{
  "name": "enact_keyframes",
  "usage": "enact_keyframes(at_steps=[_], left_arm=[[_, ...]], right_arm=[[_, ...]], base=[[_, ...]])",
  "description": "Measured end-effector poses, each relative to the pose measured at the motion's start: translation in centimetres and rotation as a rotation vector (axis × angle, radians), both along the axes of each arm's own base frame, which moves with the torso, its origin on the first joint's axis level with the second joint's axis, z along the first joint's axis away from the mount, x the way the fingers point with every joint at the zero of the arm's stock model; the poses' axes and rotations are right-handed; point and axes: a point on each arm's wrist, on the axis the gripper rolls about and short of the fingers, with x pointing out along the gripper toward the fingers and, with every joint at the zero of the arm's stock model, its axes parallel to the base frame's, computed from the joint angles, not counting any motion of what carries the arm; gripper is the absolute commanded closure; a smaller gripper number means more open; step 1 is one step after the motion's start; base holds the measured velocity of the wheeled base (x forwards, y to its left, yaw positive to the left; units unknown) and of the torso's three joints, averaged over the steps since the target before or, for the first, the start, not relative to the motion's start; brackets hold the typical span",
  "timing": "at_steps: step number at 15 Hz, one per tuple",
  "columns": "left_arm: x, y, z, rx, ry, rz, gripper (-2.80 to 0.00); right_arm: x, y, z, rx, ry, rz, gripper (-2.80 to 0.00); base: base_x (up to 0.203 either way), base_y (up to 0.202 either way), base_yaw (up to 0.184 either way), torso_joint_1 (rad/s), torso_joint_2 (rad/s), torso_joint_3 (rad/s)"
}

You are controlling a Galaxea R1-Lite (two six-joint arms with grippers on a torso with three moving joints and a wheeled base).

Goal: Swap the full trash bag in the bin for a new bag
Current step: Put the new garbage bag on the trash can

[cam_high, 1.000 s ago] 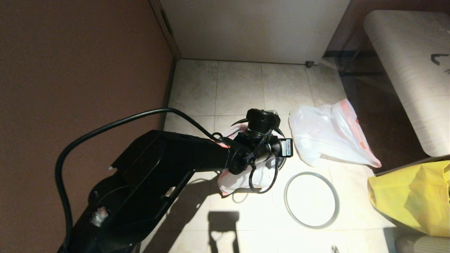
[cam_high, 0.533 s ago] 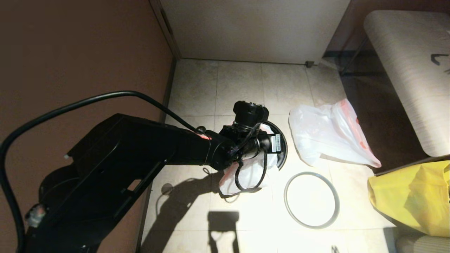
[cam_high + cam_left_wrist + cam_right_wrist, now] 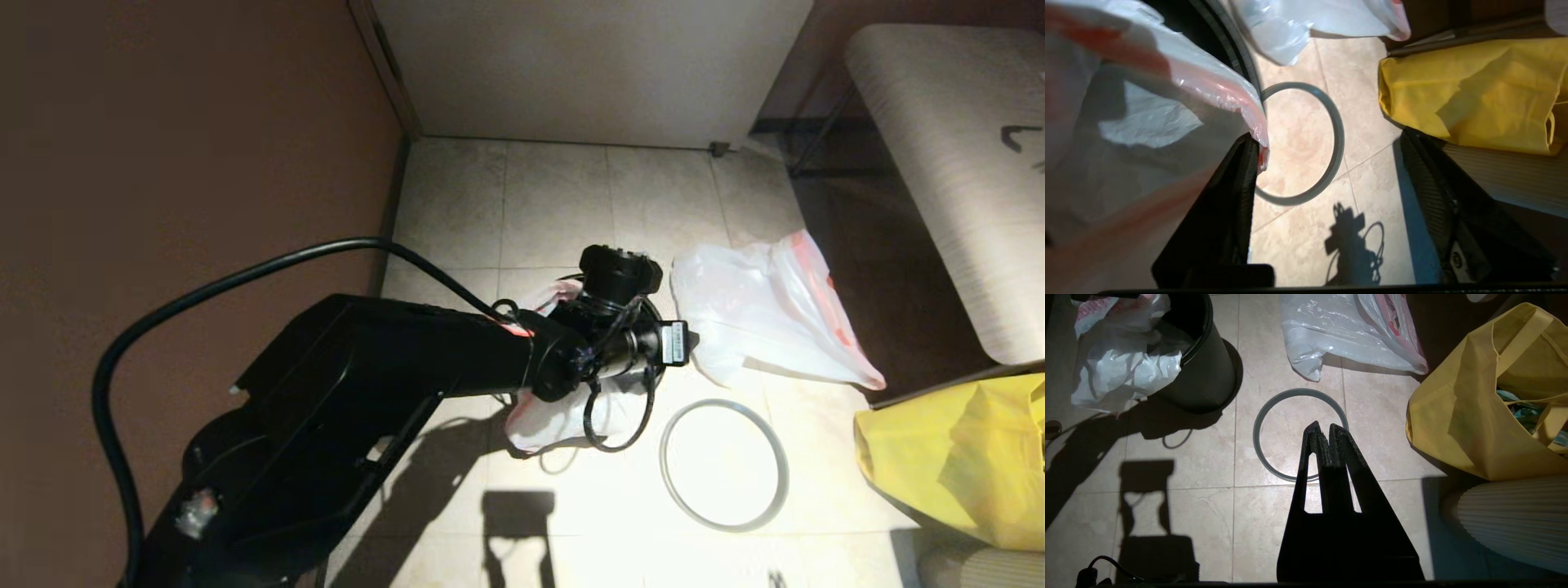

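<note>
The thin white red-banded bag [image 3: 1122, 355] drapes over the round black bin [image 3: 1202, 363]'s rim, unseated; the grey hoop [image 3: 1300, 435] lies beside the bin; left gripper [image 3: 1331, 196] spread open, right gripper [image 3: 1325, 443] closed

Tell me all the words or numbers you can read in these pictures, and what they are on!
None can be read.
White sticker on the left arm's wrist: print too small to read.
Lying white bag with the red band: red marks show through the film, too crumpled to read.
Pale furniture top: dark mark cut off at the picture's edge, not readable.
</note>
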Motion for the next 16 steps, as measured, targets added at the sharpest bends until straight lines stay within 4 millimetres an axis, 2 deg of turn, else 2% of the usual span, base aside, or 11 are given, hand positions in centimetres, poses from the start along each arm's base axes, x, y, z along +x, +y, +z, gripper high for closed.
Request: enact_keyframes(at_steps=[3, 5, 7, 10, 11, 16], left_arm=[[-2.0, 2.7, 1.1, 0.017, 0.04, 0.016, -2.8], [-3.8, 4.9, 2.7, -0.002, 0.028, 0.021, -2.8], [-5.2, 6.5, 4.3, -0.03, 0.006, 0.025, -2.8], [-7.0, 8.5, 5.4, -0.036, 0.012, 0.033, -2.8], [-7.5, 9.1, 5.5, -0.035, 0.019, 0.038, 0.0], [-8.0, 13.2, 5.5, -0.02, -0.01, 0.163, 0.0]], right_arm=[[0.0, 0.0, 0.0, 0.0, 0.0, 0.0, 0.0], [0.0, 0.0, 0.0, 0.0, 0.0, 0.0, 0.0], [0.0, 0.0, 0.0, 0.0, 0.0, 0.001, 0.0], [0.0, 0.0, 0.0, 0.0, 0.0, 0.0, 0.0], [0.0, 0.0, 0.0, 0.0, 0.0, 0.0, 0.0], [0.0, 0.0, 0.0, 0.0, 0.0, 0.0, 0.0]], base=[[0.0, 0.0, 0.0, 0.0, 0.0, 0.0], [0.0, 0.0, 0.0, 0.0, 0.0, 0.0], [0.0, 0.0, 0.0, 0.0, 0.0, 0.0], [0.0, 0.0, 0.0, 0.0, 0.0, 0.0], [0.0, 0.0, 0.0, 0.0, 0.0, 0.0], [0.0, 0.0, 0.0, 0.0, 0.0, 0.0]])
